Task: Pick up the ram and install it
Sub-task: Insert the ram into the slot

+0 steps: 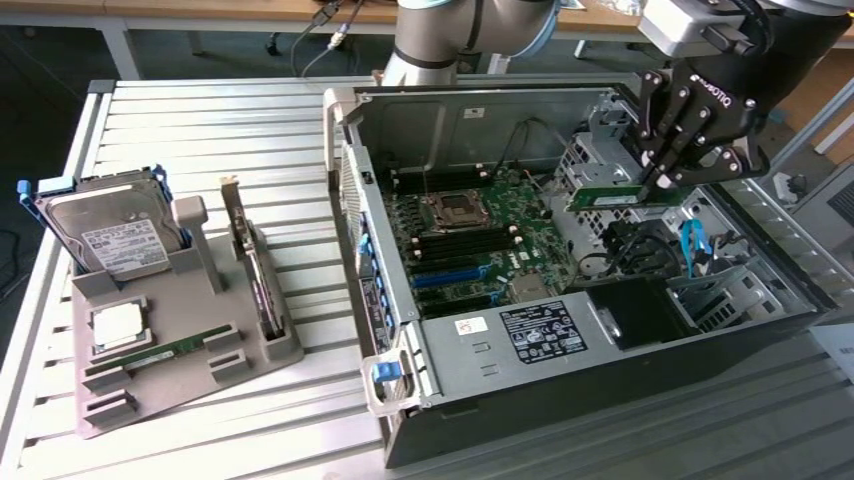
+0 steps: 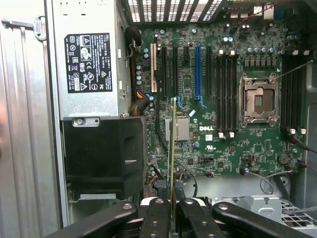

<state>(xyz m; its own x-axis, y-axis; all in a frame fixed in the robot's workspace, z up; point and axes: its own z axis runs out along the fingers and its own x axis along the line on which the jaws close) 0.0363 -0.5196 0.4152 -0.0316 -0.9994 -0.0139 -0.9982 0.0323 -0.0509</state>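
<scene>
The ram (image 1: 617, 196) is a thin green stick held near its middle in my gripper (image 1: 663, 184), whose jaws are shut on it. It hangs above the open computer case (image 1: 400, 330), over the drive-bay side at the exterior view's right and off to the side of the motherboard (image 1: 467, 250). In the wrist view the ram (image 2: 172, 144) shows edge-on, sticking out from my gripper (image 2: 172, 210) over the board. The black memory slots (image 2: 225, 89) lie beside the CPU socket (image 2: 258, 99), apart from the stick.
A grey parts tray (image 1: 94, 400) on the slatted table holds a hard drive (image 1: 114, 235), a silver processor (image 1: 118, 325), a green stick (image 1: 160, 352) and an expansion card (image 1: 260, 285). The power supply (image 2: 89, 59) and a black shroud (image 2: 104, 153) fill the case beside the board.
</scene>
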